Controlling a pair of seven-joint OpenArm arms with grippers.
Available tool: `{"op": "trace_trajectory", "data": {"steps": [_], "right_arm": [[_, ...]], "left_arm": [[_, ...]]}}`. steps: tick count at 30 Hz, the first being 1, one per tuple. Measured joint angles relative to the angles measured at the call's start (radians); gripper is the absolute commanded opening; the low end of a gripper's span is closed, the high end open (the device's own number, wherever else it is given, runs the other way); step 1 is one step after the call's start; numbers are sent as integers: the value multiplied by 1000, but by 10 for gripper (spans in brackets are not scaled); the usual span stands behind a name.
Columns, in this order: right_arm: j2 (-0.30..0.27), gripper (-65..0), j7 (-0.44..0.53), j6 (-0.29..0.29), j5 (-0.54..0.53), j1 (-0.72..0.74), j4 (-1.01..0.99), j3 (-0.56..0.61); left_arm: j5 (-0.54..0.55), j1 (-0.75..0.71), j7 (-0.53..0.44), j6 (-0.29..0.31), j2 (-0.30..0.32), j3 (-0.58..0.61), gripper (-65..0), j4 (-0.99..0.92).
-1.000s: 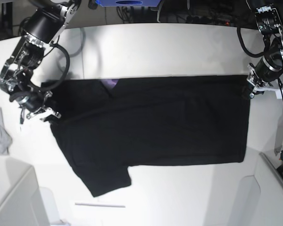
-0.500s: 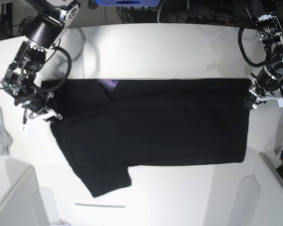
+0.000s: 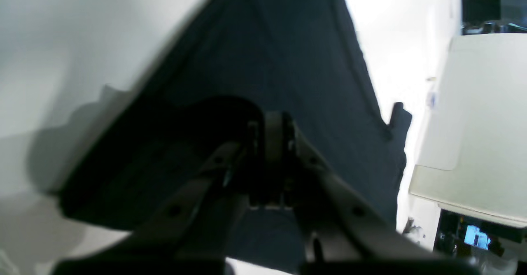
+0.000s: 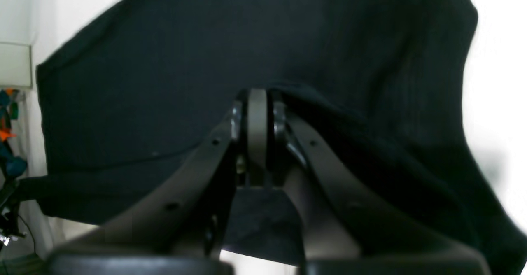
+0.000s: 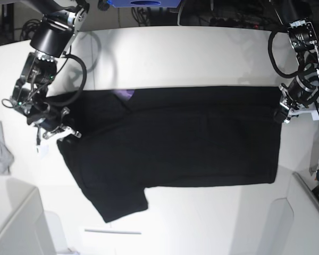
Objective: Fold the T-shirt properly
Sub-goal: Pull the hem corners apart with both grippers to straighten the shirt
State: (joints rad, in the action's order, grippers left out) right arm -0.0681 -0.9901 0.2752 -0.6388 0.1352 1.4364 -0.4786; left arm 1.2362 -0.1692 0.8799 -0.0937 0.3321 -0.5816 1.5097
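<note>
T-shirt (image 5: pixel 175 141) spread flat on the white surface (image 5: pixel 175 53); left claw (image 5: pixel 283 112) clenched on its hem corner, right claw (image 5: pixel 60 133) clenched on the shoulder edge; risk: uneven pulling may slip a pinched corner free or skew the fold.

Robotics lab: white table (image 5: pixel 202 53), tangled cables (image 5: pixel 223 18) behind.

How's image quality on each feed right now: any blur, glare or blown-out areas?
Left wrist view: soft and blurred, the large black cotton T-shirt nearly featureless. Right wrist view: also blurred, white table blown out at right. Base view: sharpest, with glare on the tabletop's far side and mild wide-angle curvature at the edges.
</note>
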Motion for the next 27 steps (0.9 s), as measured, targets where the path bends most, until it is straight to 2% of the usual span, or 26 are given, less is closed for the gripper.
{"op": "trace_trajectory", "data": {"steps": [11,14,16,17,20,23,25,27], "right_arm": [[3,-650,14,0,-8,2,-3,2],[8,-416,-3,-1,-11,2,-3,-15],[17,-336,-3,0,-11,1,-2,-59],[16,-332,-3,0,-11,-1,-2,-77],[23,-332,-1,0,-13,-14,42,-123],[25,-332,3,-1,-108,-85,189,-137],[23,-332,-1,-1,-142,-141,288,-141],[23,-332,4,-9,-160,-213,388,-149]], "left_arm": [[-2,16,0,2,0,0,-650,-39],[-4,11,1,2,0,-2,-650,-39],[0,16,0,3,1,-2,-650,-37],[0,17,0,3,1,-2,-583,-36],[-1,17,0,3,0,-6,-326,-34],[4,22,-4,4,1,-7,-105,-21],[2,16,-2,4,2,-15,-38,8],[6,-13,2,34,-6,-68,-41,79]]}}
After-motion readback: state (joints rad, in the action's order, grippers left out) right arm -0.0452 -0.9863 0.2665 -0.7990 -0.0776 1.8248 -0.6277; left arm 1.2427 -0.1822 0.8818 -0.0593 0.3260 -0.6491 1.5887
